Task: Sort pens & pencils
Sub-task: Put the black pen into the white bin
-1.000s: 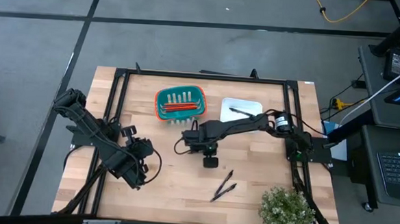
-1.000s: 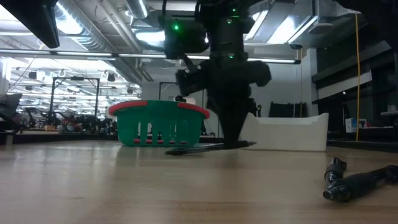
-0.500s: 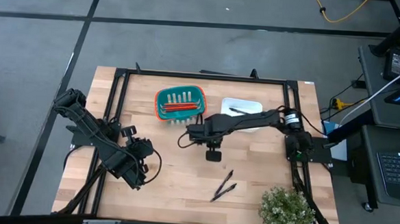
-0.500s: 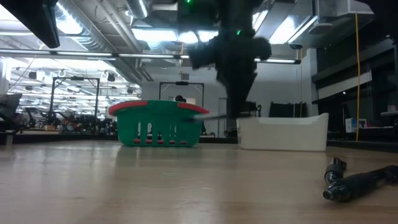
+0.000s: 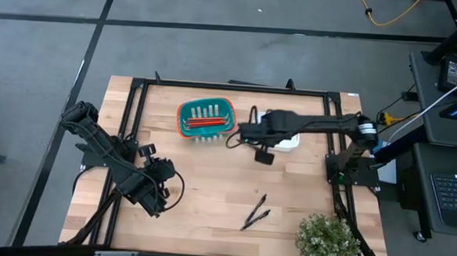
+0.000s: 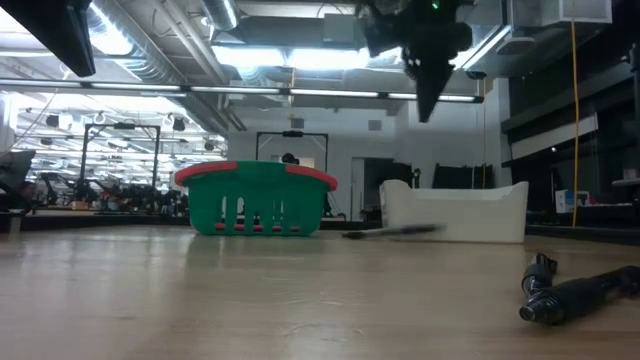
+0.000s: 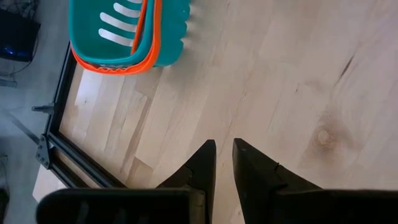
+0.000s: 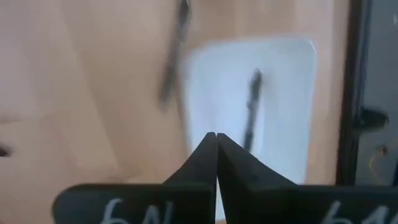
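High view: two slim black plastic pens (image 5: 256, 212) are seen lying crossed on the wooden tabletop (image 5: 201, 201), near the potted plant (image 5: 326, 241), well apart from both containers. A third black pen (image 6: 392, 231) lies on the tabletop just beside the white tray, partly against its edge as judged from the right wrist view. Pens are judged light, stiff and smooth, likely to roll; a pinch at mid-length across the barrel is advised. The teal slotted plastic basket with orange rim (image 5: 206, 119) holds the thin red-orange pencils (image 5: 205, 123). The white rectangular plastic tray (image 8: 292, 93) holds one black pen (image 8: 252, 109). The right pincer (image 8: 216, 138) is pressed together, empty, raised over the tray. The left pincer (image 7: 224, 149) is slightly spread, empty, parked at the tabletop's left side.
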You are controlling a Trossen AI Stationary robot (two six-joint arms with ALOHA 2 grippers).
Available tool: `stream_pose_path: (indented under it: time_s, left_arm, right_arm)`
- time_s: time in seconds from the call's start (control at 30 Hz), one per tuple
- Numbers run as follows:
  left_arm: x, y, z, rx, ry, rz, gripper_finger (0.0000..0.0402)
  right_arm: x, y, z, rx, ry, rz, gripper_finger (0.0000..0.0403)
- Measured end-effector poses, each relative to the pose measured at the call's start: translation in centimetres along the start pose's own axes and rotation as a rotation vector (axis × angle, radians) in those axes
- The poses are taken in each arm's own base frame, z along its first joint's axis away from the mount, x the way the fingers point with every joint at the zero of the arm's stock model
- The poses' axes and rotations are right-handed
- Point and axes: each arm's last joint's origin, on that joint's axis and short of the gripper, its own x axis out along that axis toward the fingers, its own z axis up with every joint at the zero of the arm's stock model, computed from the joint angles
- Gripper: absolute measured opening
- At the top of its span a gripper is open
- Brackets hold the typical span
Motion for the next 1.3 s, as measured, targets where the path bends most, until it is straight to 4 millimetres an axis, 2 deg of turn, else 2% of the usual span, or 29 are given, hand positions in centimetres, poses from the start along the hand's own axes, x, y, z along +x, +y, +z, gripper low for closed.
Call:
stream_pose_path:
  time_s: [0.13,0.27,0.4,0.53,0.73,0.83,1.03,1.3]
  left_arm:
    - [0.0,0.0,0.0,0.001,0.000,0.000,0.0050]
    - [0.1,0.1,0.2,0.000,-0.002,0.005,0.0050]
    - [0.4,0.3,0.5,-0.011,0.003,0.015,0.0050]
    - [0.5,0.4,0.7,-0.002,0.003,0.014,0.0050]
    - [0.5,0.3,0.7,0.001,0.003,0.014,0.0050]
    - [0.4,0.3,0.6,0.003,0.001,0.013,0.0050]
    - [0.4,0.3,0.6,0.007,0.003,0.016,0.0050]
    - [0.4,0.3,0.6,0.007,0.002,0.016,0.0050]
  right_arm:
    - [0.4,-0.8,-1.0,0.077,-0.028,0.031,0.0006]
    - [0.1,1.1,-0.6,0.019,-0.135,0.110,0.0006]
    - [-0.2,2.2,0.3,-0.028,-0.230,0.157,0.0035]
    - [0.4,2.2,0.9,-0.029,-0.240,0.172,0.0075]
    - [4.2,2.5,3.0,-0.040,-0.189,0.214,0.0133]
    - [6.5,2.7,3.9,-0.071,-0.140,0.212,0.0149]
    - [10.5,2.5,5.2,-0.109,-0.086,0.223,0.0145]
    - [12.8,1.3,5.7,-0.095,-0.054,0.240,0.0139]
